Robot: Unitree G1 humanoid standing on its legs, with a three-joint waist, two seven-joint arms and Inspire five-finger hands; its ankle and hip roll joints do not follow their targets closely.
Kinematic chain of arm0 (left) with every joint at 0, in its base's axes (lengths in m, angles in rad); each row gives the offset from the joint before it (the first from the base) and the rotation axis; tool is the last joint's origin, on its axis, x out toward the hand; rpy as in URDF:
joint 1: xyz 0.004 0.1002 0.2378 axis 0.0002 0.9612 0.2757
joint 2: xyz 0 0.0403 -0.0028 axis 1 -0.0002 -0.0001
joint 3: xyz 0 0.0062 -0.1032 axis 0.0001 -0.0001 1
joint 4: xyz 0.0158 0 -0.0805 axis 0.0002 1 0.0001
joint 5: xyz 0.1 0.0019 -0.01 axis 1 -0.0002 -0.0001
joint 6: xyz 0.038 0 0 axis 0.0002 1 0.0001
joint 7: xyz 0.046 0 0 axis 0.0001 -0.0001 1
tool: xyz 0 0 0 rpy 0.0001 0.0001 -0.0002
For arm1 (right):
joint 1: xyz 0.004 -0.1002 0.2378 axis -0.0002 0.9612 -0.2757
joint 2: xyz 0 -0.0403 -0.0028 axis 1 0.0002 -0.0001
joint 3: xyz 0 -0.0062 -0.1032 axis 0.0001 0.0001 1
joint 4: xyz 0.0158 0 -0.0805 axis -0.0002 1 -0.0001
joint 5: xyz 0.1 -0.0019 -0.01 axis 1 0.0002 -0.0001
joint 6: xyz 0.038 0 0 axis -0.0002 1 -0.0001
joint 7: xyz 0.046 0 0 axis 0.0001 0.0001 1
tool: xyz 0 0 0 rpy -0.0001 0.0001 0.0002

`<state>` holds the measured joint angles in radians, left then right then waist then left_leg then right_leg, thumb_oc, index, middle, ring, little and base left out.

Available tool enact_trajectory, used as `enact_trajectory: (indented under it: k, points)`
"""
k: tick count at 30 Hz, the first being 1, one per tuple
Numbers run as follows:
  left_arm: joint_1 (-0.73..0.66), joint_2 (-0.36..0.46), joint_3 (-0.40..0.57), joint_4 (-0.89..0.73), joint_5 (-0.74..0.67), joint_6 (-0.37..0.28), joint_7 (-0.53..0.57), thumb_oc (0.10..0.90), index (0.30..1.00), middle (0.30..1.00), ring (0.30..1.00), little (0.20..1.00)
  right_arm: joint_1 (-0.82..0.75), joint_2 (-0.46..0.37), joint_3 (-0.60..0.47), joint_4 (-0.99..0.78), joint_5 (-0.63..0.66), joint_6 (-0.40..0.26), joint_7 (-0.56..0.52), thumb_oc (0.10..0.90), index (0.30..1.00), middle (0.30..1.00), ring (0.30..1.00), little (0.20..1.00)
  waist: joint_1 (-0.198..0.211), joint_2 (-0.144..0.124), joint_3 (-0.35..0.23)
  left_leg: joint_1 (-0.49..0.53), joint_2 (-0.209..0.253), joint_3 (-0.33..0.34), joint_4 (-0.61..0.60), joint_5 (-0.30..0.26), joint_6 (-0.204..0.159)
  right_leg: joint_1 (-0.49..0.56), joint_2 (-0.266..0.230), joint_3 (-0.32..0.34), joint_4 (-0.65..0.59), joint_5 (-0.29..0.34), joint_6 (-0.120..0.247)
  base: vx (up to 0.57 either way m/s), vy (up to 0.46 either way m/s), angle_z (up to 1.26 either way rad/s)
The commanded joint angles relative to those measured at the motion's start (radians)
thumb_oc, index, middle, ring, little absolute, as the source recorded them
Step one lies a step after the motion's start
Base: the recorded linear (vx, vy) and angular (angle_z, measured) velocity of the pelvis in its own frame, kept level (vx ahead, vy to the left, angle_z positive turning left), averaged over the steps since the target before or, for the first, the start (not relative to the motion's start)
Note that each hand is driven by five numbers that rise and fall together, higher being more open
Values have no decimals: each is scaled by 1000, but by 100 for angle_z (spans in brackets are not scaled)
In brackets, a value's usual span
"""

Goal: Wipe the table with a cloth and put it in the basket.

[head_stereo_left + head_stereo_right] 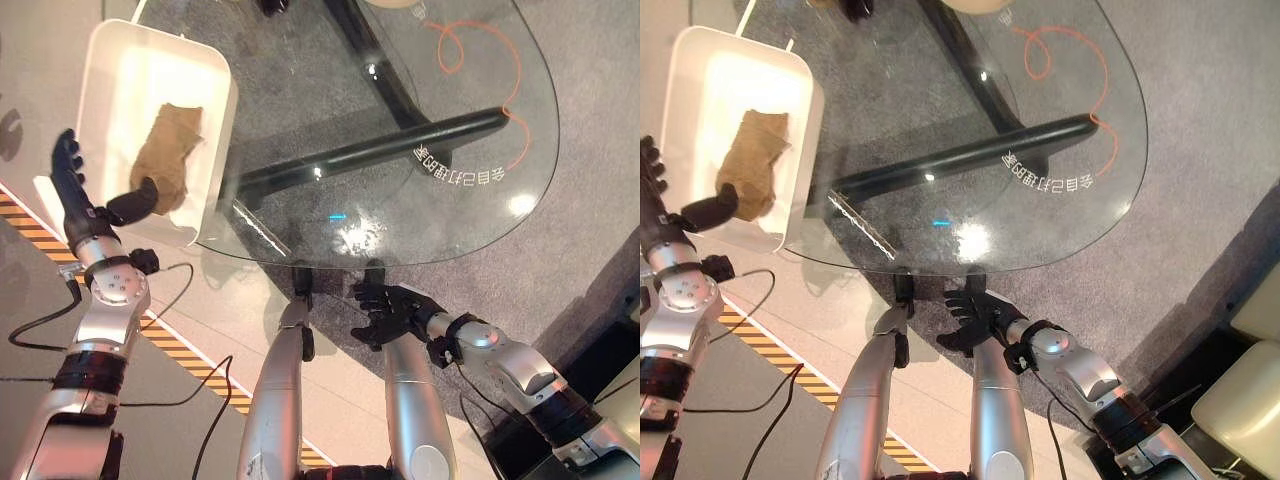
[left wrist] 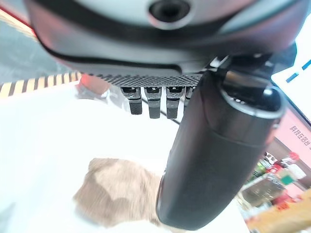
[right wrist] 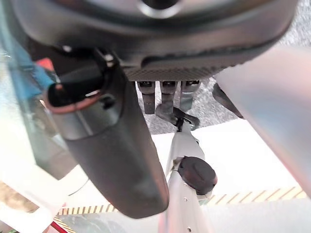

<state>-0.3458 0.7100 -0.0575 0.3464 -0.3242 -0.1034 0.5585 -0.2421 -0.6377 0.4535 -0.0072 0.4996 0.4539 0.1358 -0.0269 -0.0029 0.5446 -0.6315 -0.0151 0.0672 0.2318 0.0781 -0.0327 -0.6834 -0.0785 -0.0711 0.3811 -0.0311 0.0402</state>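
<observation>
Cloth (image 1: 168,152), tan and crumpled, lies inside the white basket (image 1: 108,60) beside the glass counter (image 1: 470,200). Left hand (image 1: 75,190) hovers spread and empty at the rim; lift it straight clear. Right hand (image 1: 385,312) hangs relaxed, empty.

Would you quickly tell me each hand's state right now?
Left hand: open, above the cloth in the basket.
Right hand: open, holding nothing.
</observation>
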Motion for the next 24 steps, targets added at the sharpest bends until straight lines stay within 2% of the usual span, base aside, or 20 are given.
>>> enact_trajectory:
  k: [1, 4, 6, 7, 8, 12, 14, 17, 19, 21, 22, 24]
  points:
    - [41, -29, 41, -71, -11, -66, -126, 800, 900, 900, 900, 900, 81, 47, -17, -17, -22, -88, 42, 800, 900, 900, 900, 900, 17, 6, -25, 115, -85, -11, 21, -89, 6, 148, 41, -41, -100, -21, 17, -83, -191, 7]
    - [113, -77, 1, -127, -28, -48, -175, 800, 900, 900, 900, 900, 109, 62, -36, 37, 2, -105, 41, 800, 900, 900, 900, 900, 25, 5, -25, 188, -80, -20, -9, -78, 1, 227, 41, -50, -122, -24, 15, -55, -145, -2]
    - [183, -133, -36, -121, -86, -40, -249, 800, 900, 900, 900, 900, 139, 97, -59, 148, 14, -166, 44, 800, 900, 900, 900, 900, 34, 2, -25, 284, -74, -29, -44, -78, -2, 332, 39, -60, -148, -34, 15, -56, -217, -3]
    - [210, -151, -55, -112, -66, -34, -273, 800, 900, 900, 900, 900, 151, 114, -67, 190, 19, -187, 42, 800, 900, 900, 900, 900, 37, -2, -35, 317, -71, -32, -61, -77, -3, 369, 38, -64, -161, -36, 15, -33, -156, -3]
    - [210, -151, -55, -112, -65, -34, -273, 800, 900, 900, 900, 900, 150, 114, -67, 190, 19, -187, 42, 800, 900, 900, 900, 900, 37, -2, -36, 315, -71, -32, -62, -75, -3, 368, 39, -65, -164, -33, 15, 8, -148, -3]
    - [306, -221, -100, -62, -96, -8, -374, 800, 900, 900, 900, 900, 206, 186, -101, 316, 46, -245, 8, 800, 900, 900, 900, 900, 36, -7, -117, 420, -51, -40, -148, -69, -10, 488, 42, -74, -241, -30, 15, 23, -169, 6]
    - [354, -268, -131, 23, -135, 26, -453, 800, 900, 900, 900, 900, 237, 230, -116, 408, 51, -294, 9, 800, 900, 900, 900, 900, 36, -11, -169, 476, -39, -45, -183, -66, -15, 554, 45, -81, -285, -19, 16, 19, -211, 2]
    - [382, -320, -171, 128, -126, 80, -512, 800, 900, 900, 900, 900, 252, 267, -125, 500, 55, -312, -18, 800, 900, 900, 900, 900, 36, -17, -220, 524, -26, -47, -210, -63, -19, 606, 48, -86, -315, -10, 17, 14, -160, 6]
    - [389, -365, -226, 268, -90, 54, -469, 800, 900, 900, 900, 900, 246, 296, -124, 626, 40, -338, -21, 800, 900, 900, 900, 900, 33, -22, -268, 568, -16, -46, -231, -65, -18, 650, 54, -80, -337, -7, 19, 55, -146, 5]
    - [388, -394, -241, 337, -78, 84, -460, 800, 900, 900, 900, 900, 242, 315, -122, 696, 15, -343, -49, 800, 900, 900, 900, 900, 31, -24, -295, 597, -8, -41, -242, -69, -18, 679, 58, -77, -352, -7, 20, 74, -109, 2]
    - [382, -425, -250, 427, -60, 70, -469, 800, 900, 900, 900, 900, 237, 334, -122, 776, -14, -355, -44, 800, 900, 900, 900, 900, 28, -26, -318, 617, -3, -36, -248, -73, -19, 696, 61, -72, -360, -7, 20, 91, -85, -1]
    - [375, -446, -256, 487, -47, 63, -475, 800, 900, 900, 900, 900, 233, 347, -119, 829, -42, -366, -44, 800, 900, 900, 900, 900, 27, -26, -331, 630, 1, -33, -251, -75, -19, 708, 63, -68, -365, -7, 19, 58, -52, 0]
